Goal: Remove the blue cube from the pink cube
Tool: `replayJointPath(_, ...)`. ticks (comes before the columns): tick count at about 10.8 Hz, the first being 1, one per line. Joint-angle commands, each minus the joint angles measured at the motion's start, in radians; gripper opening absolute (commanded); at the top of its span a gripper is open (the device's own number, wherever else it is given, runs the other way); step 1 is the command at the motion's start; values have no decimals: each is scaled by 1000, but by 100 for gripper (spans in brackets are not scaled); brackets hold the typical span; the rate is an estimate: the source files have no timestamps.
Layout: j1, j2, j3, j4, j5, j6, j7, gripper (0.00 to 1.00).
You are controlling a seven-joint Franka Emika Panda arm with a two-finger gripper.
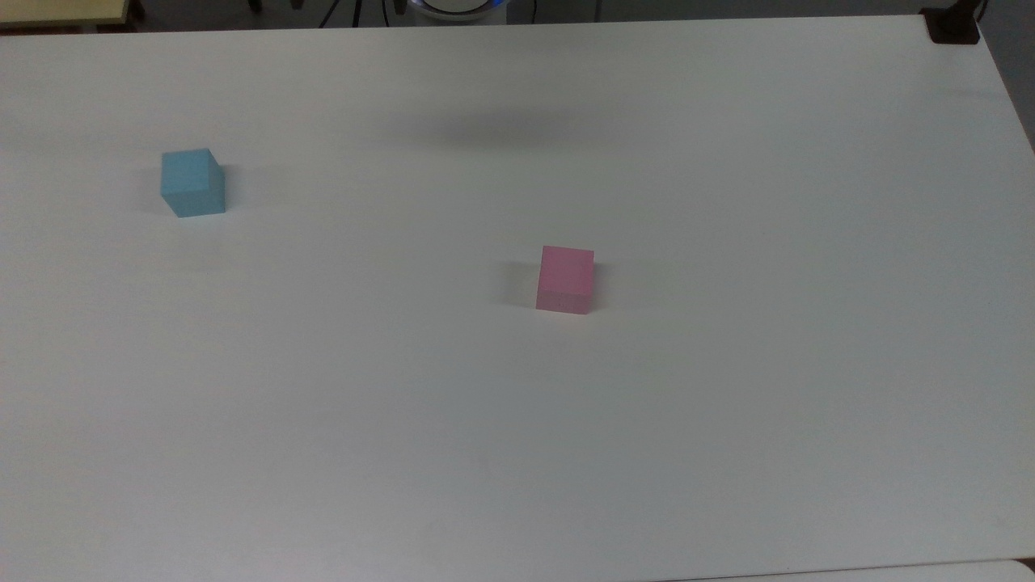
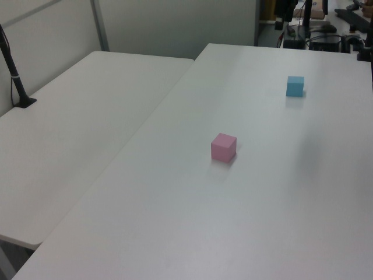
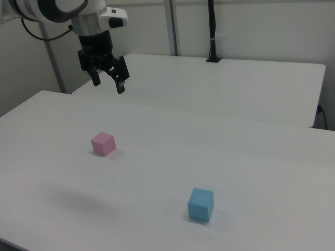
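Observation:
The blue cube [image 1: 192,183] [image 2: 295,86] [image 3: 201,204] rests on the white table, far from the pink cube [image 1: 565,279] [image 2: 224,147] [image 3: 103,143], which sits alone near the table's middle. The two cubes do not touch. In the right view my gripper [image 3: 108,83] hangs high above the table, up and behind the pink cube, open with nothing between its fingers [image 3: 121,84].
The white table [image 1: 728,364] has broad bare room around both cubes. A second white table [image 2: 70,134] adjoins it, with a black clamped pole [image 2: 14,76] at its edge. A black clamp [image 1: 952,24] sits at the top view's upper right corner.

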Motion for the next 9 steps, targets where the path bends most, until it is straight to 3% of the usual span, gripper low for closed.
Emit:
replayJointPath(1, 68, -14, -56, -18, -16, 13, 59, 100)
replayJointPath(9, 55, -17, -58, -13, -14, 13, 65, 100)
